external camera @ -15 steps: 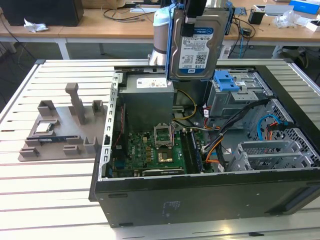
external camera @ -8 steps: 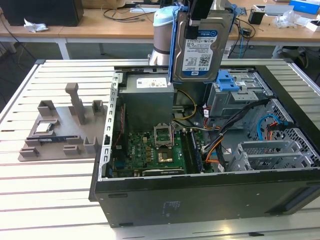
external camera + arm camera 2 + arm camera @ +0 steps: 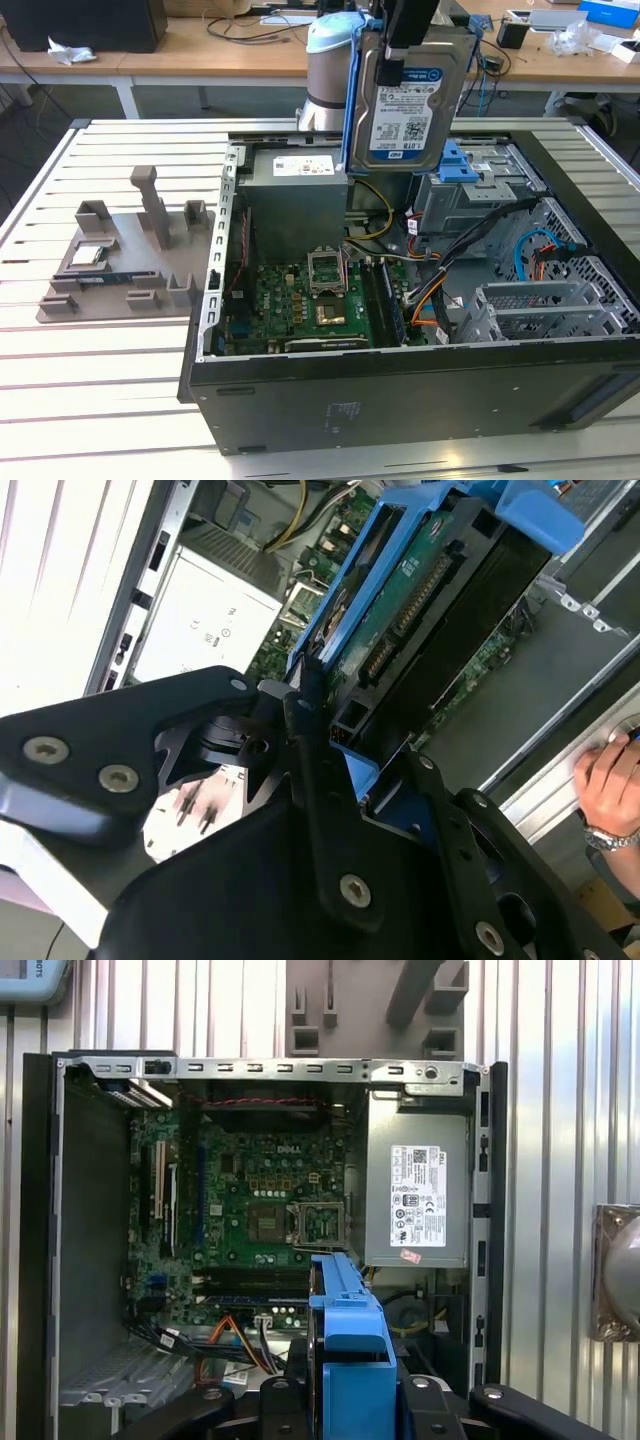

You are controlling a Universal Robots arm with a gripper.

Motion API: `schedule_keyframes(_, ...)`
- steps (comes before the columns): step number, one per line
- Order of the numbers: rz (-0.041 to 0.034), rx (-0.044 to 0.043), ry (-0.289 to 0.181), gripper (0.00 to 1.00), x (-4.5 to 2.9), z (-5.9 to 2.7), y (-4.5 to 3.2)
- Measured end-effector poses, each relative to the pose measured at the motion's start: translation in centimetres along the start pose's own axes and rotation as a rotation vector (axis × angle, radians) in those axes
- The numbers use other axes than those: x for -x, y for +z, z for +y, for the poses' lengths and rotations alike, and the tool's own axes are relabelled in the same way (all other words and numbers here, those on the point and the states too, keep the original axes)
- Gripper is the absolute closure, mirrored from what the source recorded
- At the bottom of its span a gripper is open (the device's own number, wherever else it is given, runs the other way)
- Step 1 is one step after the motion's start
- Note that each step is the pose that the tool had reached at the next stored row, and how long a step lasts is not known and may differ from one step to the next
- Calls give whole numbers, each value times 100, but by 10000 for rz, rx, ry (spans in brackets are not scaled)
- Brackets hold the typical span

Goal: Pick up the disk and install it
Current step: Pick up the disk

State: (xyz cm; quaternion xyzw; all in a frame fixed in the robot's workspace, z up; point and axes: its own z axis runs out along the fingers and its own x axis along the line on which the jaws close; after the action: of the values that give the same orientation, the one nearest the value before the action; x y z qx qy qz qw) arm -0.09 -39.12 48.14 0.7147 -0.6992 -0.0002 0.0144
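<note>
gripper (image 3: 347, 745) clamped on disk (image 3: 410, 115), upright above open computer case (image 3: 400, 400)

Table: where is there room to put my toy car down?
On the table, the bare slats between the grey holder and the near edge, at the exterior view's left of the computer case, are the biggest free patch. A smaller strip lies behind the holder. Inside the case it is crowded: circuit board, cables, and the disk hanging above.

Slatted white table (image 3: 100, 385): open computer case (image 3: 400, 400), grey parts stand (image 3: 125, 270).
</note>
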Motion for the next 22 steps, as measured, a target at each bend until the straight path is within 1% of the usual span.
schedule_keyframes(5, 0, 0, -1, 63, -121, -8, 7)
schedule_keyframes(12, -1, -1, 0, 63, -266, -18, 17)
schedule_keyframes(16, -1, 0, 0, 63, -331, -25, 20)
schedule_keyframes(22, 0, 0, 0, 63, -468, -42, 29)
